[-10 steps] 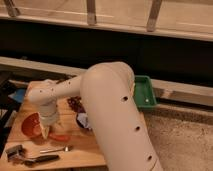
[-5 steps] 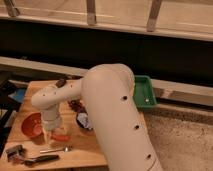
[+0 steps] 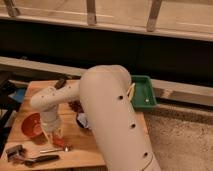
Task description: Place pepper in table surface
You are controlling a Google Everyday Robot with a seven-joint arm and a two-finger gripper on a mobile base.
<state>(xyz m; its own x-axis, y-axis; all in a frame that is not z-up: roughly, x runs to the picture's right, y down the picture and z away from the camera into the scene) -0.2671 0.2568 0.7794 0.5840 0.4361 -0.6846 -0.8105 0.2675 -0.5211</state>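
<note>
The pepper point(image 3: 59, 141) is a small red-orange piece low over the light wooden table surface point(image 3: 90, 150), just right of the orange bowl point(image 3: 30, 125). My gripper point(image 3: 51, 135) hangs from the white arm, pointing down, with its fingers around the pepper at the bowl's right edge. I cannot tell whether the pepper touches the gripper or rests on the wood. The big white arm segment hides the table's right part.
A green tray point(image 3: 143, 95) stands at the table's far right. Metal tools point(image 3: 15, 152) and a dark-handled utensil point(image 3: 42, 159) lie at the front left. Dark small items point(image 3: 81, 120) sit mid-table. A railing and dark wall run behind.
My gripper has come down a little at the orange bowl's right edge, its fingers around the pepper. The arm's wrist has swung with it.
</note>
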